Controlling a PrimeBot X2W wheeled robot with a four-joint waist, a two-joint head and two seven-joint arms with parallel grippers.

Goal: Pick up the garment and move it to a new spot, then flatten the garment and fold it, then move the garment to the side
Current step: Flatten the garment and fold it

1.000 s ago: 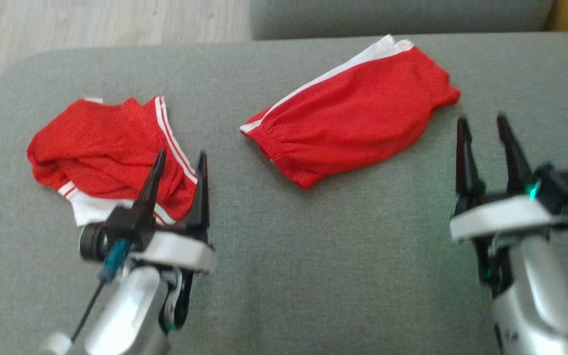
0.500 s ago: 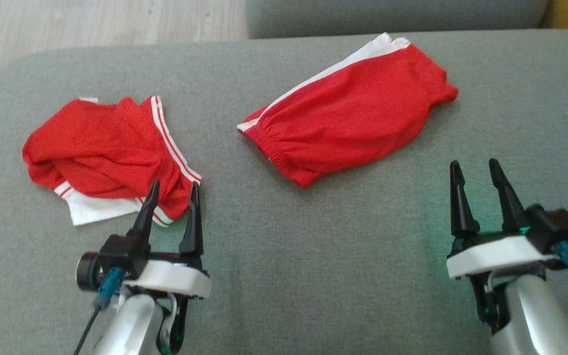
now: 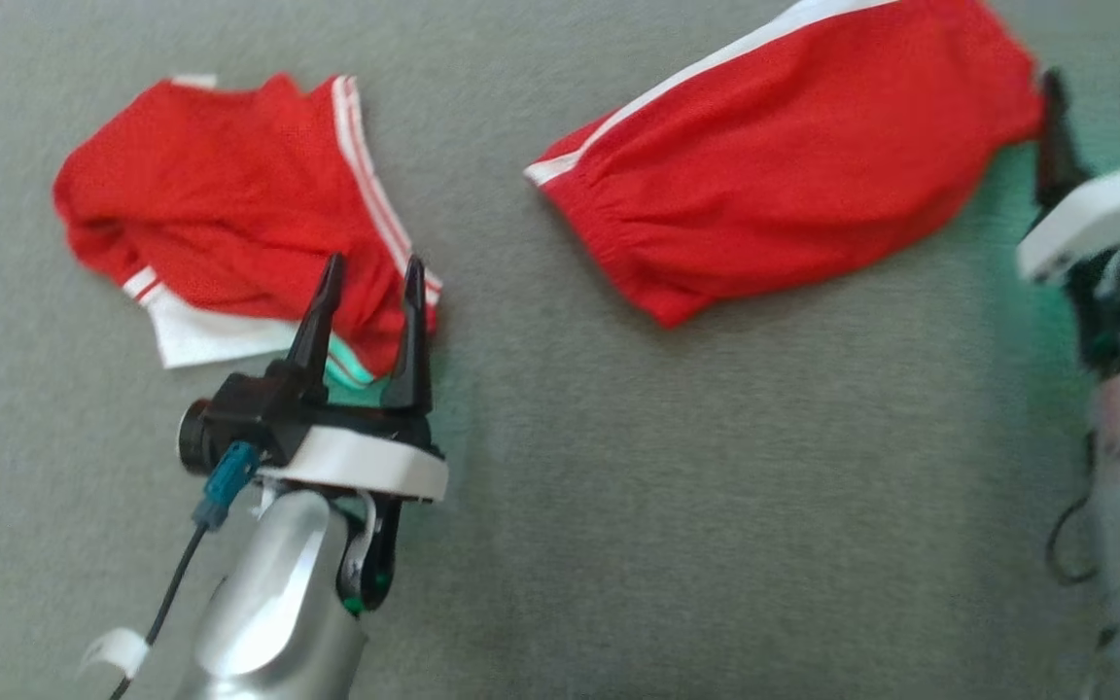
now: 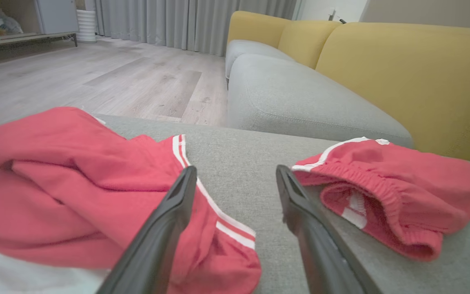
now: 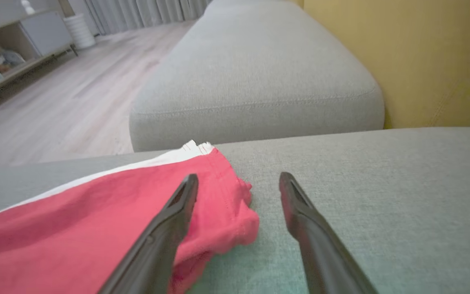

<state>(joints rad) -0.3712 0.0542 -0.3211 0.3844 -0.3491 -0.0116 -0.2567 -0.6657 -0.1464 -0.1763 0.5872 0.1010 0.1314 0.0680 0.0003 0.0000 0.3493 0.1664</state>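
Nearest me, the left gripper [image 3: 372, 267] hangs empty, fingers [image 3: 315, 321] spread wide, over the near corner of the crumpled red shorts [image 3: 220, 214] on the grey sofa cushion [image 3: 618, 486]. Further right, the right gripper [image 3: 1095, 83], also wide and empty, sits at the end of the folded red shorts [image 3: 784, 165]. Beyond lies the wooden floor [image 4: 116, 73].

Two red fabric garments with white stripes: one crumpled red garment [image 3: 229, 204] and one flatter red garment [image 3: 784, 165]. Two end effectors, the left end effector [image 3: 372, 264] and the right end effector [image 3: 1097, 83], each with two long dark fingers, making four fingers. The left wrist view has three grey fabric seat cushions [image 4: 312, 102] and three yellow back cushions [image 4: 414, 81]
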